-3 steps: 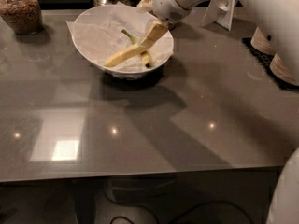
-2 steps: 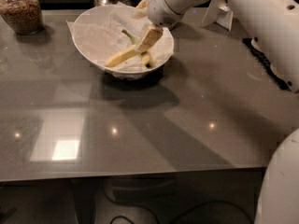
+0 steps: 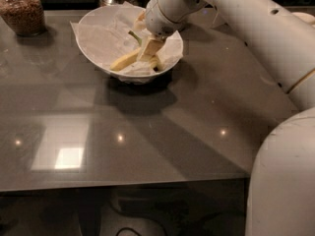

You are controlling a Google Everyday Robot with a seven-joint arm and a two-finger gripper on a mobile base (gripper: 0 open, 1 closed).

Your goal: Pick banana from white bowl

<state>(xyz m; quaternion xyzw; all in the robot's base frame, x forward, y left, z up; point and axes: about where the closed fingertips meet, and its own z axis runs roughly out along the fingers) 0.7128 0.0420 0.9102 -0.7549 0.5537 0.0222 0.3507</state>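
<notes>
I have the gripper point(image 3: 150, 48) down inside the white bowl point(image 3: 129, 76), toward its 3 o'clock side, over the banana point(image 3: 124, 61) lying on the paper; whether it grips, I cannot tell.

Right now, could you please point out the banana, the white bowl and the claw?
banana point(image 3: 123, 62), camera view, pale yellow mid-body.
white bowl point(image 3: 96, 36), camera view, paper-lined inner left wall.
claw point(image 3: 148, 52), camera view, its tip, down in the bowl at the banana.
</notes>
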